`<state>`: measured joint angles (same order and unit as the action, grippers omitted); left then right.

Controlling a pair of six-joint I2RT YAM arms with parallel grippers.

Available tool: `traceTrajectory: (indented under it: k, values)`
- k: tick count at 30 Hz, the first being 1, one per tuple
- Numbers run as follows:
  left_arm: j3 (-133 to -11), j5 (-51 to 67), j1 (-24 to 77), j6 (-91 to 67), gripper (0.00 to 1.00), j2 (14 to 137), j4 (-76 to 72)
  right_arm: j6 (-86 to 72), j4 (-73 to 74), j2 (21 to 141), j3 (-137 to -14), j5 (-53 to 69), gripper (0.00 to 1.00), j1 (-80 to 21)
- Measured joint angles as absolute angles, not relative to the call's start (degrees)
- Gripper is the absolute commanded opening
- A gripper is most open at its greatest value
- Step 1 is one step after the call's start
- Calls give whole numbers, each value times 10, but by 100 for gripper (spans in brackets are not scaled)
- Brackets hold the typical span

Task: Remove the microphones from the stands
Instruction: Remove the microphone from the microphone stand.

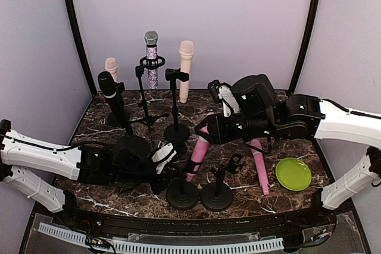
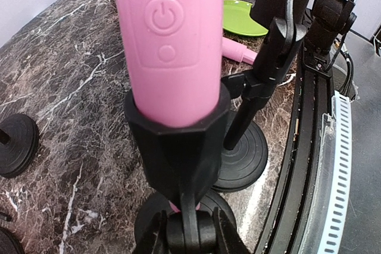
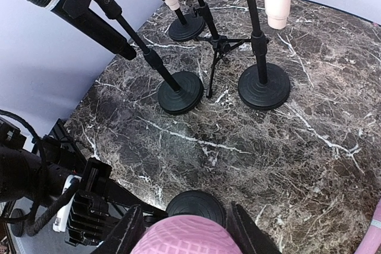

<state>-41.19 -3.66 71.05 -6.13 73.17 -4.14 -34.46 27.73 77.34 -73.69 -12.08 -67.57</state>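
Item: pink microphone (image 2: 169,40), in stand (image 1: 181,194). Right hand (image 3: 187,233) is clasping its head, left hand (image 2: 190,236) is pinning the stem (image 2: 189,203) (apparently firmly); best drawn straight out along the clip (image 2: 178,141).

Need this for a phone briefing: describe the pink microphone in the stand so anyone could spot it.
At the front edge of the marble table, a black round-based stand holds the pink microphone tilted in its clip, just left of an empty stand. The only other bright pink microphone lies flat beside the green plate.
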Motion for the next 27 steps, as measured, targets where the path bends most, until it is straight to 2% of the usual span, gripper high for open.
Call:
traceTrajectory:
  k: [7,16,27]
  values:
    - [-423,-32,709,-45,0,747,-36,-338,279,778,-740,-121,25,-674]
    - [-444,-32,707,-43,0,766,-25,-291,279,775,-740,-56,25,-639]
    - [-448,-30,705,-34,0,769,-27,-365,320,783,-763,-92,24,-636]
